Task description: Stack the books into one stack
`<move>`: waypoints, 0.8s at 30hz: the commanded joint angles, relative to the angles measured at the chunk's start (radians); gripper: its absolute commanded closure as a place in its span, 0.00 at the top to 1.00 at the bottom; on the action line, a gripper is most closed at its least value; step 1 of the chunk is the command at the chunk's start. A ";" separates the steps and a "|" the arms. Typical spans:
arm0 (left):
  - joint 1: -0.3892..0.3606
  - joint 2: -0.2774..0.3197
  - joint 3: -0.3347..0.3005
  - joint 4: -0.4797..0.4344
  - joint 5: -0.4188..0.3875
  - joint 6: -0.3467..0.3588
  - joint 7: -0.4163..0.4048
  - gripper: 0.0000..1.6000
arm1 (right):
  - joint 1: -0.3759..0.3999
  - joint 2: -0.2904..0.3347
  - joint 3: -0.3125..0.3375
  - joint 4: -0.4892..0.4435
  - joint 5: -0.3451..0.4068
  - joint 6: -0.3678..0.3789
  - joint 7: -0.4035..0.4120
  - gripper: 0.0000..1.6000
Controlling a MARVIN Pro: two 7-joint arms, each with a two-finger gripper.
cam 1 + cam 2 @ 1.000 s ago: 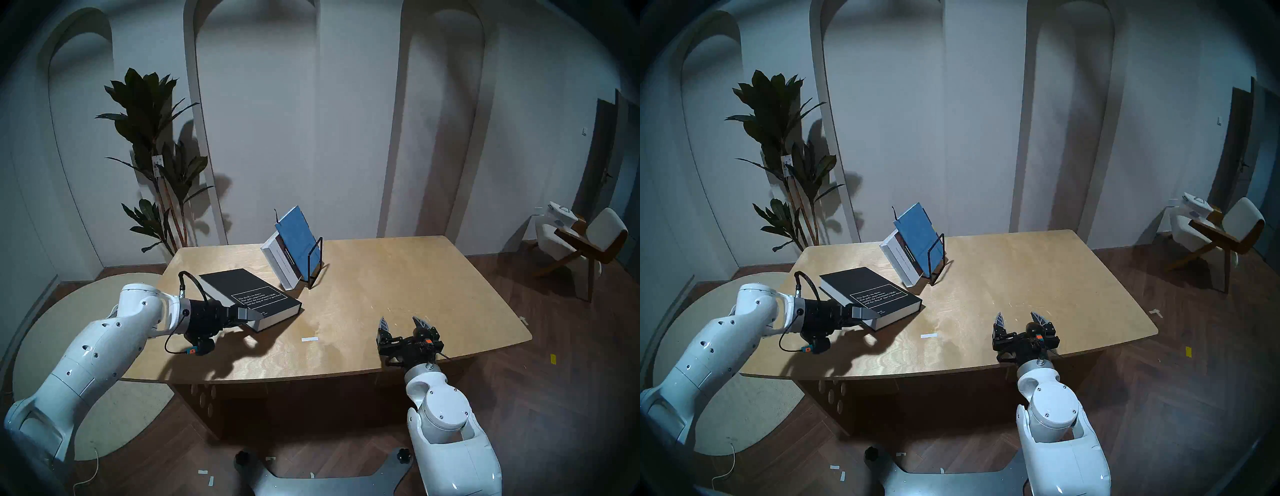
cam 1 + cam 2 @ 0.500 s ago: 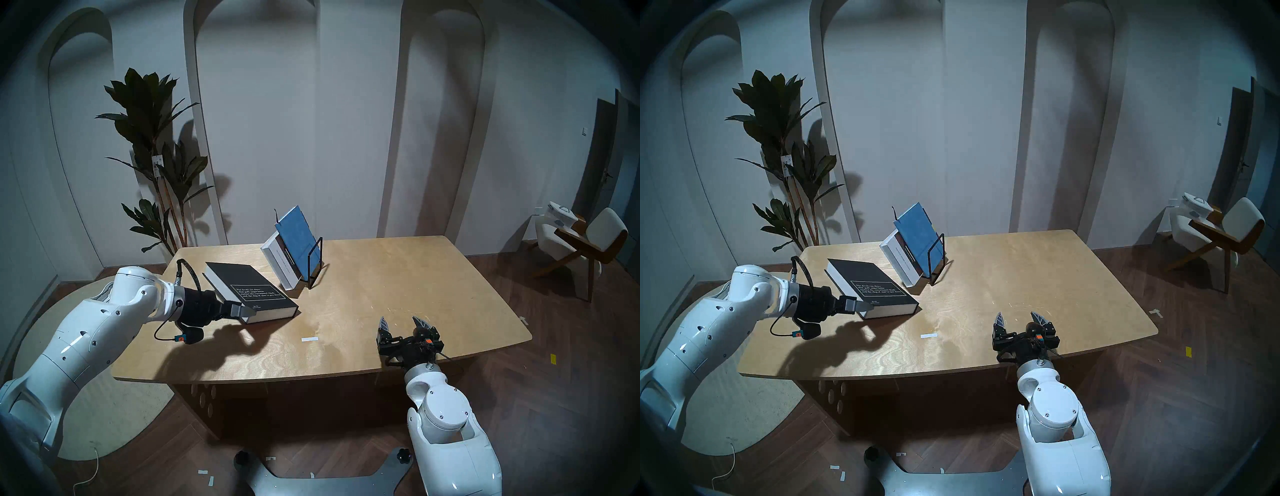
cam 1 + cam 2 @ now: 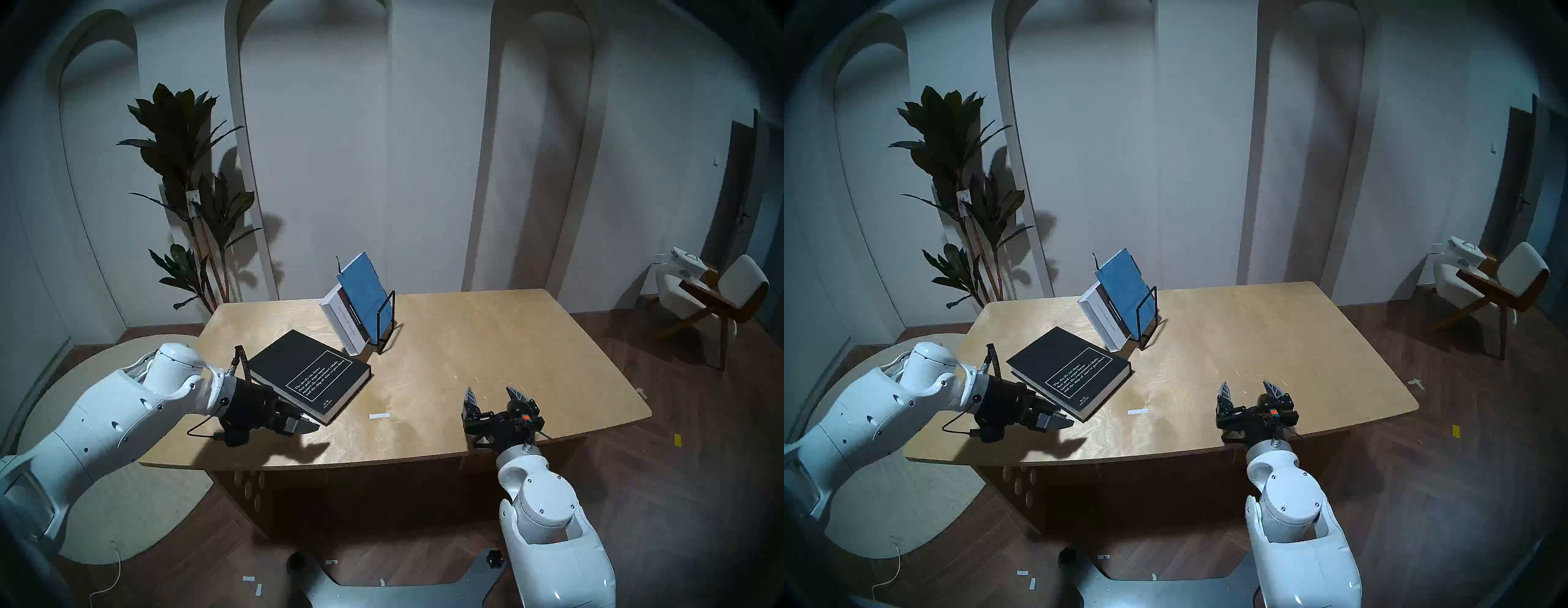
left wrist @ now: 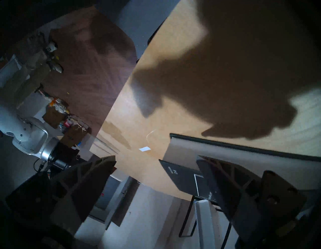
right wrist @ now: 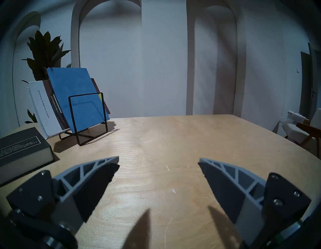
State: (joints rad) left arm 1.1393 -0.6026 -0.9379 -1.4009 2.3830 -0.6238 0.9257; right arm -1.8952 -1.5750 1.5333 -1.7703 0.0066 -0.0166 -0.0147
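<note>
- Your left gripper [image 3: 305,426] sits at the near corner of the large thick black book with the white boxed text [image 3: 307,373]. Its jaws stand wide apart.
- In the left wrist view one finger [image 4: 225,182] lies over the black cover at that corner and the other is clear of the book, so nothing is clamped. Whether the finger presses on the cover, you cannot tell from here.
- Change noted: over the last second the black book has swung round on the pale wooden worktop [image 3: 488,339]. Its short edge now runs from the near corner up towards the black wire rack [image 3: 393,314], where a moment ago it lay more crosswise. The left wrist has rolled and dropped with it.
- The black book appears to lie flat, just beside the rack but not touching it.
- Your right gripper [image 3: 490,392] has not moved. It hovers over the near right of the worktop, empty, with its jaws spread.
- The brown-covered, white-spined book [image 3: 343,327] and the thin plain blue book [image 3: 365,297] lean upright in the rack, blue in front.
- Judgement: this is squaring-up of the base book only. No stack exists yet, and both rack books remain to be laid on the black one.
- Risk: the far corner of the black book is close to the rack foot, so further turning could nudge it.
</note>
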 commanded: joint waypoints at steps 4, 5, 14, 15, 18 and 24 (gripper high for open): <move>-0.059 0.000 -0.158 0.095 -0.133 0.036 0.013 1.00 | 0.000 0.000 0.000 -0.026 0.000 -0.007 0.000 1.00; -0.048 0.005 -0.183 0.104 -0.157 0.023 -0.021 1.00 | 0.000 0.000 0.000 -0.026 0.000 -0.007 0.000 1.00; 0.000 -0.061 -0.344 0.189 -0.446 -0.015 -0.005 1.00 | 0.003 0.000 0.000 -0.022 0.000 -0.006 0.000 1.00; 0.005 -0.075 -0.362 0.198 -0.478 -0.018 -0.002 1.00 | 0.005 0.005 -0.003 -0.019 -0.015 -0.008 -0.005 1.00; 0.009 -0.114 -0.401 0.231 -0.560 -0.034 0.026 1.00 | 0.016 0.019 -0.023 -0.013 -0.050 -0.018 -0.003 1.00; 0.037 -0.175 -0.461 0.289 -0.711 -0.087 0.057 1.00 | 0.054 0.042 -0.065 -0.002 -0.128 -0.033 -0.011 1.00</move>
State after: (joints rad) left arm 1.1635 -0.6963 -1.3268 -1.1478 1.8218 -0.6718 0.9442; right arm -1.8865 -1.5559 1.5029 -1.7619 -0.0522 -0.0220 -0.0180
